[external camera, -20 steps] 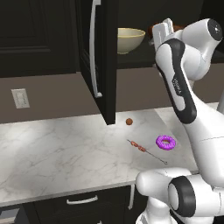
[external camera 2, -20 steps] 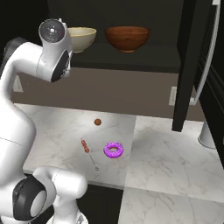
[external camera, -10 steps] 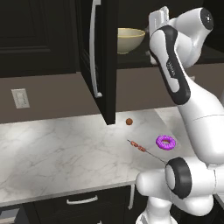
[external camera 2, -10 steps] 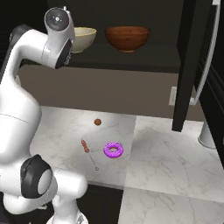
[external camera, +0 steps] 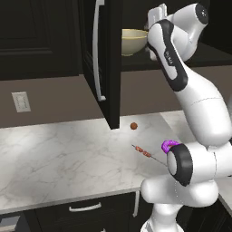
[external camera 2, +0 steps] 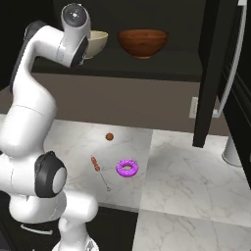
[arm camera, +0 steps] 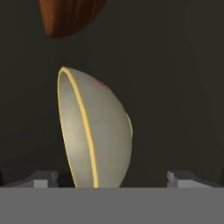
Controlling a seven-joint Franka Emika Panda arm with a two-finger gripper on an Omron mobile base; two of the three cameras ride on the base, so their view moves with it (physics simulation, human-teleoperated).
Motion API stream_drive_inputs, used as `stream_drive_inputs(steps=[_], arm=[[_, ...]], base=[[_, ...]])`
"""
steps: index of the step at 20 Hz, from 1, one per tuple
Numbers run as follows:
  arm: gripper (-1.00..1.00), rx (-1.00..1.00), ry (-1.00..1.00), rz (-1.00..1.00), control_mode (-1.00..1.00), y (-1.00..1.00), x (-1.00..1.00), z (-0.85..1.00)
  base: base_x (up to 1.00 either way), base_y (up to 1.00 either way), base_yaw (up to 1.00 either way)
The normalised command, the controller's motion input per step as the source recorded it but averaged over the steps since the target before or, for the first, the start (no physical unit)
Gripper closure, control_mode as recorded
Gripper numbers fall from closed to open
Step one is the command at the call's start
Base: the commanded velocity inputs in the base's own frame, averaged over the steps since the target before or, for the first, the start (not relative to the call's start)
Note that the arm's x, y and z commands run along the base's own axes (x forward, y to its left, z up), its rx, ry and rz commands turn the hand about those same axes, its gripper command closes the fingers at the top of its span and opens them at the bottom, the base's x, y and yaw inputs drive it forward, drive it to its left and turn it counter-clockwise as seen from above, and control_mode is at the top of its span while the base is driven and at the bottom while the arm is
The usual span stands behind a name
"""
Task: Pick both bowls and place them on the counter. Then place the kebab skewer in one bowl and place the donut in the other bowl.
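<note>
The pale cream bowl point(external camera: 133, 41) point(external camera 2: 98, 41) stands on the dark cabinet shelf, with the reddish-brown bowl point(external camera 2: 143, 43) point(arm camera: 70, 15) beside it. My gripper point(arm camera: 111, 179) is open and held up at shelf height. Its fingertips point(arm camera: 41, 179) stand wide on either side of the cream bowl point(arm camera: 96, 131), close to it but not touching. Down on the white marble counter point(external camera: 63, 154) point(external camera 2: 191, 176) lie the kebab skewer point(external camera: 146, 153) point(external camera 2: 98, 169) and the purple donut point(external camera 2: 127, 168). In the left base view my arm partly hides the donut point(external camera: 169, 145).
An open dark cabinet door point(external camera: 106, 59) point(external camera 2: 213, 73) hangs beside the shelf opening. A small brown ball point(external camera: 133, 126) point(external camera 2: 109, 137) rests on the counter behind the skewer. A wall outlet point(external camera: 20, 100) sits on the brown backsplash.
The arm has swung the hand up and in toward the shelf, closer to the cream bowl. The jaws have stayed open. Bowls, skewer and donut have not moved.
</note>
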Motion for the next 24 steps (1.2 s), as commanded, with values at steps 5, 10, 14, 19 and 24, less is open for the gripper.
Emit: stream_drive_inputs(steps=[5, 10, 14, 19, 24], arm=[[-1.00, 0.00, 0.04, 0.12, -1.00, 0.03, 0.39, -0.01], [-1.00, 0.00, 0.05, 0.11, -1.00, 0.05, 0.34, -0.02], [-1.00, 0.00, 0.01, 0.05, -1.00, 0.08, 0.29, -0.02], [-1.00, 0.00, 0.02, 0.01, -1.00, 0.05, 0.22, -0.06], [1.00, -0.02, 0.02, 0.00, -1.00, 0.10, 0.12, -0.08]], base=[[0.00, 0.00, 0.00], [0.00, 0.00, 0.00], [0.00, 0.00, 0.00], [0.00, 0.00, 0.00], [0.00, 0.00, 0.00]])
